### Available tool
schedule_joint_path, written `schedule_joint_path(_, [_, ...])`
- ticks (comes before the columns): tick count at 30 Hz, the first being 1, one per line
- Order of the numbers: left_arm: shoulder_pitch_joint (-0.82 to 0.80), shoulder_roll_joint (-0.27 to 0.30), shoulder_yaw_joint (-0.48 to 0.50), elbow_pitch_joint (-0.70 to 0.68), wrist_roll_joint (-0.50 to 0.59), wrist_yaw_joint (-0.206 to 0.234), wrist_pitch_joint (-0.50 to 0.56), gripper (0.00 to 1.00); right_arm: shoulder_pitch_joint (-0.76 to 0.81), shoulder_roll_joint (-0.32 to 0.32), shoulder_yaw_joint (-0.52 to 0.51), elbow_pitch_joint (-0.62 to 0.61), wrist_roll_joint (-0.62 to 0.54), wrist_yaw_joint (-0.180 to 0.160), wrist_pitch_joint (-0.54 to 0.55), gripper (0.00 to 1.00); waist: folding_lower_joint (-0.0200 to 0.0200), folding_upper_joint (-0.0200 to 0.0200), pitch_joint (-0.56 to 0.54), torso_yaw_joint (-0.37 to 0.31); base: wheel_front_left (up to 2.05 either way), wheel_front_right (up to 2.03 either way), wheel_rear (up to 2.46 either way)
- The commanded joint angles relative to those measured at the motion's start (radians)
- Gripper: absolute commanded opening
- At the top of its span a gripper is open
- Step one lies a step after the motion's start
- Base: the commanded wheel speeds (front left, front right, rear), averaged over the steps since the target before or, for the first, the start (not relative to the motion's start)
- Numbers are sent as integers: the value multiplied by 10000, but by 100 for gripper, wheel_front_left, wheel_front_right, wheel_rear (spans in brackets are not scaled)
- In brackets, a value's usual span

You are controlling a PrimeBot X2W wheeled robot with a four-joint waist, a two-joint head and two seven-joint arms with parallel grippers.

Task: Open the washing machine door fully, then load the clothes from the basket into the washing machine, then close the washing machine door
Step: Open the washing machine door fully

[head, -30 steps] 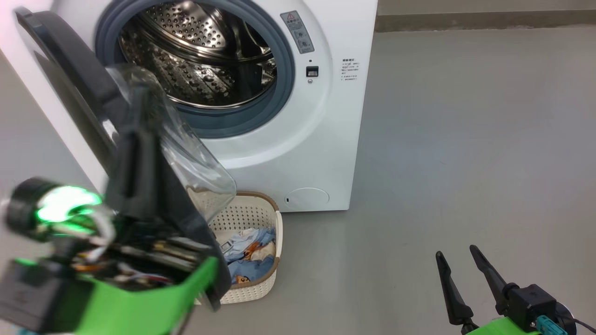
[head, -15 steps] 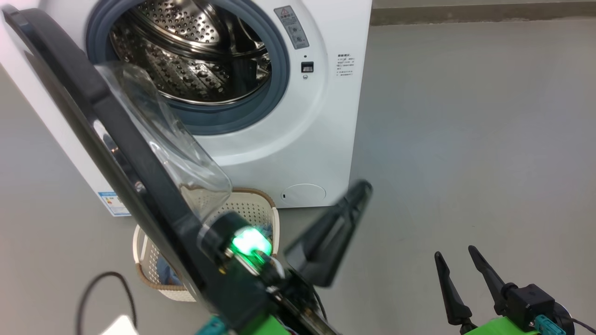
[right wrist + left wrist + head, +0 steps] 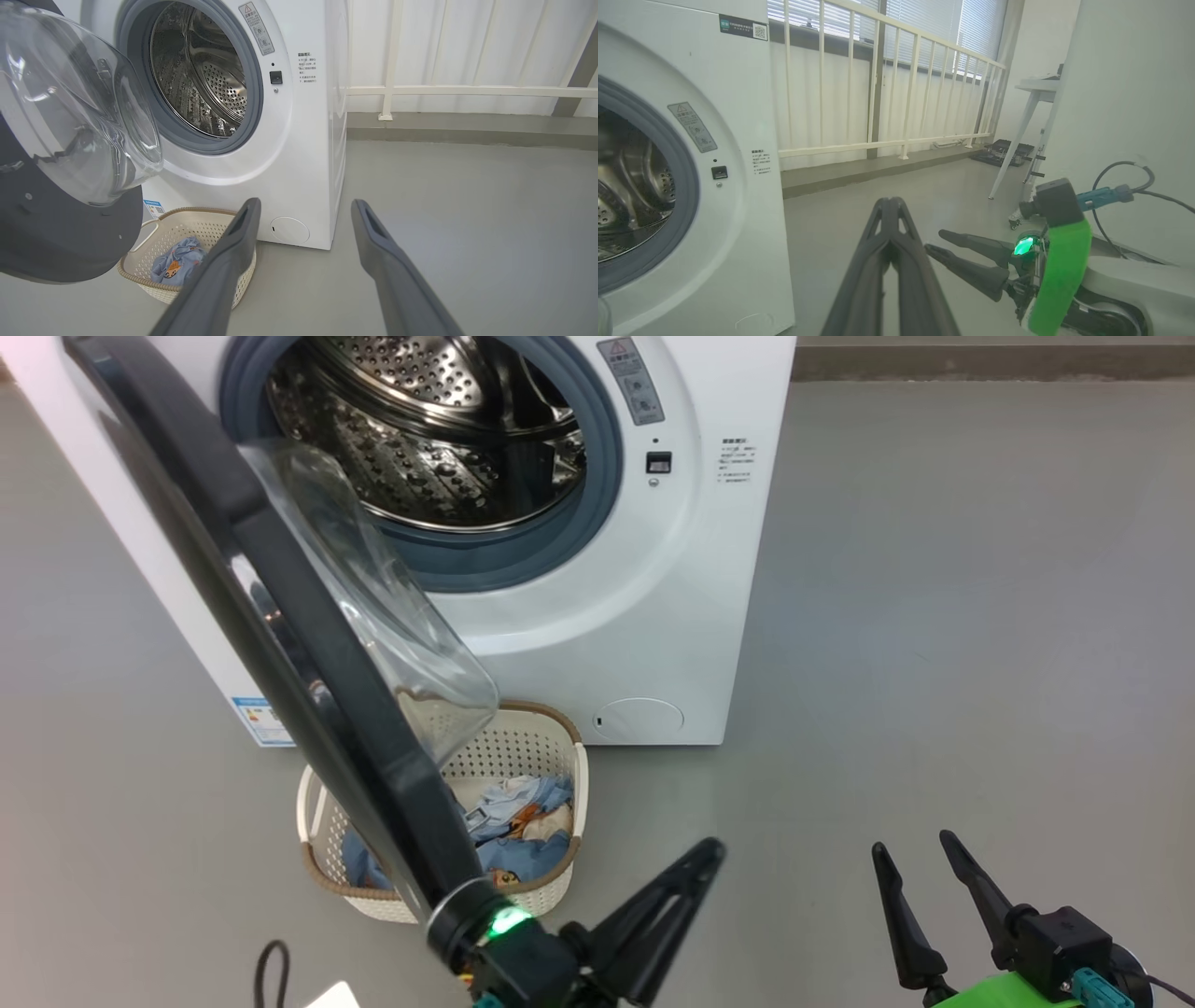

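our left gripper (image 3: 702, 859) had its two fingers pressed together on nothing, pointing out over the floor (image 3: 934, 616) just right of the basket (image 3: 509, 751). our right gripper (image 3: 913, 845) held its fingers apart and empty, low at our right, well apart from everything else. just beside the left gripper, the lower edge of the door (image 3: 280, 607) hung out from the washing machine (image 3: 653, 616). from the head it was seen nearly edge-on, and its glass bowl (image 3: 373, 597) hid part of the basket. the clothes (image 3: 523, 821) lay in a loose heap inside the basket, on the floor just in front of the machine and below the open drum (image 3: 439, 439). we judged the door should swing wider first, since it overhung the basket. the clothes looked light, soft and floppy. we reckoned a pinch on a raised fold at the top would lift a piece, though loose ends might trail, catch on the basket's rim or drag a second garment. the basket looked light enough to slide.
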State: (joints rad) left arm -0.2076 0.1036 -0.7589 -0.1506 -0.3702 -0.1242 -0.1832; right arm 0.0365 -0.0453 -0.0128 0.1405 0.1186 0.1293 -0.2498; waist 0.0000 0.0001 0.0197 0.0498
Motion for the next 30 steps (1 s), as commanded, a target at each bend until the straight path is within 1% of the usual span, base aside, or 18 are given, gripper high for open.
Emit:
schedule_joint_path(1, [-40, 83, 448, -34, -48, 173, -10, 0, -419, -49, 245, -193, -31, 14, -120, 100, 0, -1, -28, 106, 0, 0, 0])
schedule_joint_path(9, [229, 236, 1118, 778, -117, 809, -284, 0, -343, -49, 253, -118, -65, 14, -120, 100, 0, -1, -138, 441, 0, 0, 0])
schedule_joint_path(11, [156, 264, 1410, 1083, -182, 976, -360, 0, -350, -49, 271, -101, -52, 14, -120, 100, 0, -1, -137, 522, 0, 0, 0])
schedule_joint_path(19, [-113, 295, 1858, 1752, -309, 1239, -440, 0, -407, -49, 371, -70, -64, 14, -120, 100, 0, -1, 34, 531, 0, 0, 0])
schedule_joint_path(30, [-360, 260, 2082, 2178, -395, 1349, -553, 0, -514, -49, 320, -57, -31, 14, -120, 100, 0, -1, 384, 498, 0, 0, 0])
